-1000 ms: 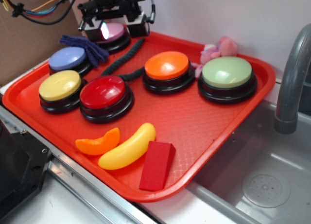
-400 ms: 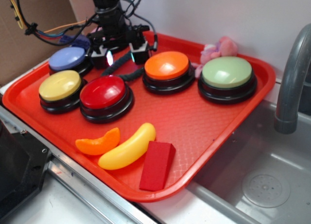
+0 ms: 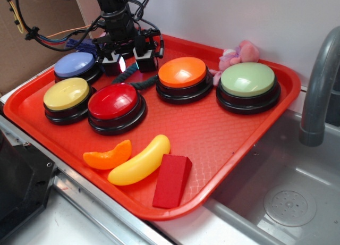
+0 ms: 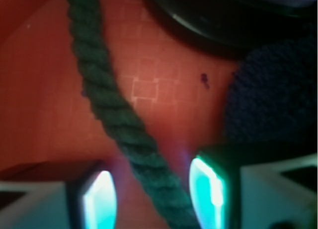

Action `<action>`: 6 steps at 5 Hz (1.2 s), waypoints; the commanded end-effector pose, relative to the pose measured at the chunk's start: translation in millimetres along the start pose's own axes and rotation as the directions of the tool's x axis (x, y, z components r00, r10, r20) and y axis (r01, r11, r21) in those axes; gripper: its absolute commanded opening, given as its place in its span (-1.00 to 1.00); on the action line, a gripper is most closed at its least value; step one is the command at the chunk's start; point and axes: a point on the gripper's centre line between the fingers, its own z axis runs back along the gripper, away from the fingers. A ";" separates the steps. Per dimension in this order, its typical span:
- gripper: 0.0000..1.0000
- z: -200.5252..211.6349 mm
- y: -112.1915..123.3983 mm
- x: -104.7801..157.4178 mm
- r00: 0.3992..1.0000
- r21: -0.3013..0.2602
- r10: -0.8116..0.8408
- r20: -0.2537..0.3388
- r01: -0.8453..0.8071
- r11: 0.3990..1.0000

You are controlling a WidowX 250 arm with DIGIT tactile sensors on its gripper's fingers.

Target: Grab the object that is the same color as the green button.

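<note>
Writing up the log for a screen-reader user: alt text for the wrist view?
Close-up from the open gripper: a dark green twisted rope runs between its two glowing fingertips, lying on the red tray. A dark blue fuzzy cloth sits right, a button's black base above.

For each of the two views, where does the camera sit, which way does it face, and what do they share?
Exterior: in front of and above the red plastic tray, looking down at the buttons; shows the arm and gripper.
Wrist: on the gripper, looking down between the open glowing fingertips at the dark green twisted rope.
Shared: rope, tray, gripper.
</note>
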 end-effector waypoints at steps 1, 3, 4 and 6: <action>-1.00 14.5 -0.4 5.6 0.999 -0.021 0.001 0.054 0.001 1.000; -1.00 30.2 -6.2 7.9 0.996 0.002 -0.045 0.075 0.045 0.999; -1.00 50.3 -8.3 9.9 0.986 0.027 -0.100 0.131 0.098 0.995; -1.00 121.1 -20.4 -4.0 0.923 0.010 -0.372 0.103 0.373 0.928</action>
